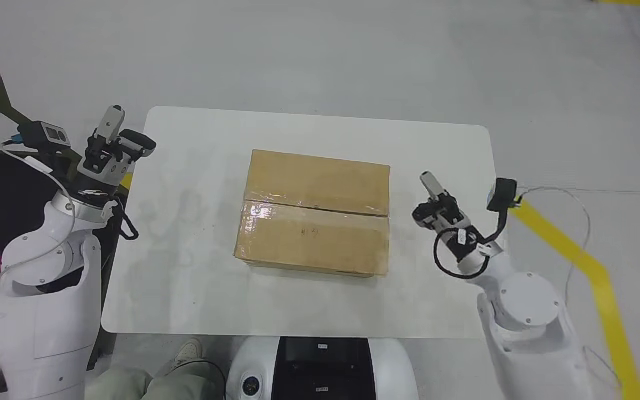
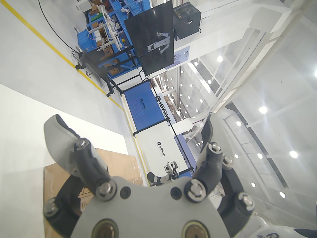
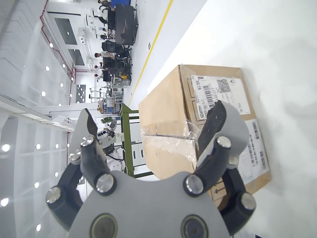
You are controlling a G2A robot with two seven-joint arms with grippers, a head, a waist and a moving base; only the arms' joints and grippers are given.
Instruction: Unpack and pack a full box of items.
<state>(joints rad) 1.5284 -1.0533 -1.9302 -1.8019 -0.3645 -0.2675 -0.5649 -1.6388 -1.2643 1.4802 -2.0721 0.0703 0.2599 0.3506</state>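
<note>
A closed cardboard box (image 1: 314,211) lies in the middle of the white table (image 1: 200,280), its flaps sealed with clear tape along the centre seam. My left gripper (image 1: 112,128) hangs open at the table's far left corner, well apart from the box. In the left wrist view the open gripper (image 2: 132,127) holds nothing, and a corner of the box (image 2: 116,164) shows behind one finger. My right gripper (image 1: 432,190) is open just beyond the box's right end. In the right wrist view the gripper (image 3: 153,115) faces the box (image 3: 166,115), whose end carries white labels.
The table's right edge (image 1: 497,230) runs close beside my right arm. A yellow floor line (image 1: 575,250) passes on the right, and a thin cable (image 1: 560,190) trails from the right wrist. Bare table surrounds the box on all sides.
</note>
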